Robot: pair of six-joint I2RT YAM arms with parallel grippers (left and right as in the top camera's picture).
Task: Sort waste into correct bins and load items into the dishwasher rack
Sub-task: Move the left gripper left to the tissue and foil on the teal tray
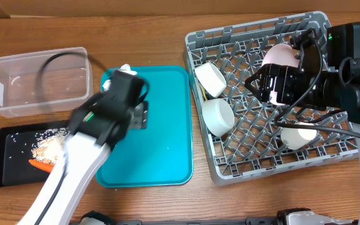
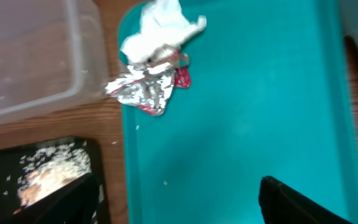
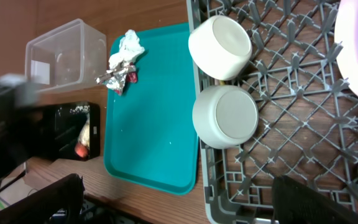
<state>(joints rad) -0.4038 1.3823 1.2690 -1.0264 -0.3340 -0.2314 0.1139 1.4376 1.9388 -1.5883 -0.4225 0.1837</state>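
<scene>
Foil wrapper [image 2: 146,90] sits ahead of left pincer [image 2: 176,186], touching napkin [image 2: 160,28]; jaws spread, empty; closing there could snag both, missorting one.

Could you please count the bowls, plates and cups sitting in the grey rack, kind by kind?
Bowls: 2
Plate: 1
Cup: 1
Total: 4

The tub [image 1: 36,84] sits behind the shallow tray [image 1: 8,169], both left of the serving tray [image 1: 161,125]; the rack [image 1: 242,134] lies right. The napkin [image 2: 160,28] and foil [image 2: 145,87] touch at the serving tray's tub-side corner.
</scene>
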